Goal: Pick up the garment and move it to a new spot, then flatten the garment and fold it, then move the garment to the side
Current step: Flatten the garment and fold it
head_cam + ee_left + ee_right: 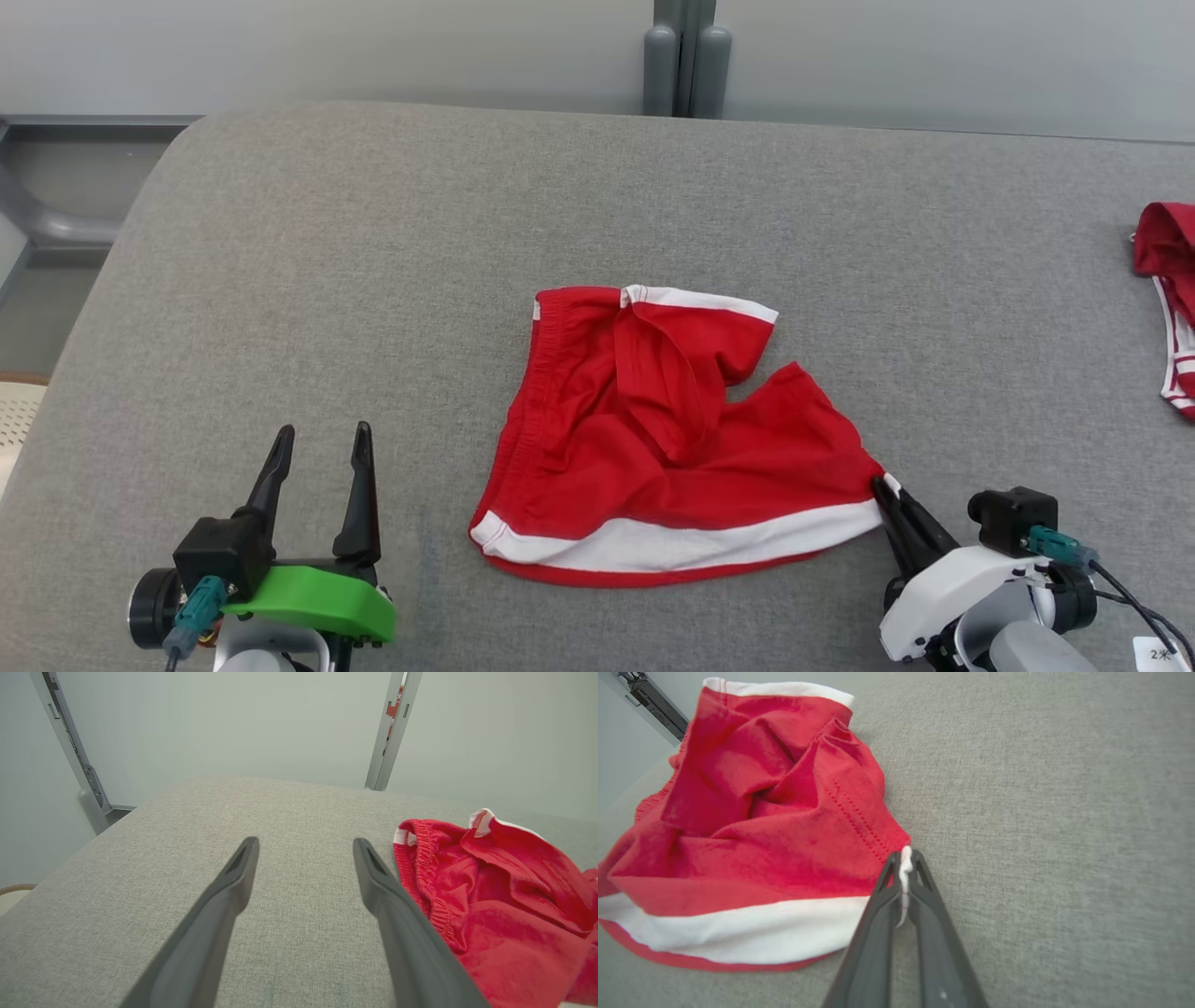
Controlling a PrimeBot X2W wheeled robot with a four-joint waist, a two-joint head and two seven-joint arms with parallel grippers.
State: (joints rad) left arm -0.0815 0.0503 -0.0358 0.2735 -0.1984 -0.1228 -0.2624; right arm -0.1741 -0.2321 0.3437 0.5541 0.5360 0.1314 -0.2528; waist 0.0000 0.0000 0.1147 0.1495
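Lying at centre: garment (pixel 653 448), red with white bands, sprawled rumpled near the middle of the grey padded surface (pixel 373 233), one flap doubled back over the body, not yet flat.
Right gripper (pixel 887 490): clamped tight on the garment's near right corner, a sliver of white hem pinched between the fingertips, low against the padding.
Left gripper (pixel 322 434): spread wide and carried nothing, parked just left of the garment's gathered elastic edge, apart from the cloth.
Stage: judged to be the end of a flattening pull, with folding not begun.
Risk, grip: looked a thin bite on hem only, so likely to slip free under a sharp tug.
Risk, cloth: lifted by one corner alone, likely to hang bunched and land more crumpled, and dragged over the textured padding, likely to roll its lower band under.
Edges: rounded left edge lay well apart from the garment, and the far edge ran beyond it below a grey post (pixel 686 56).
Open room: broad bare padding stretched left and ahead of the garment.
Right side: tighter, with a second red item (pixel 1167 280) near the frame's border, so a move that way risked tangling the two.
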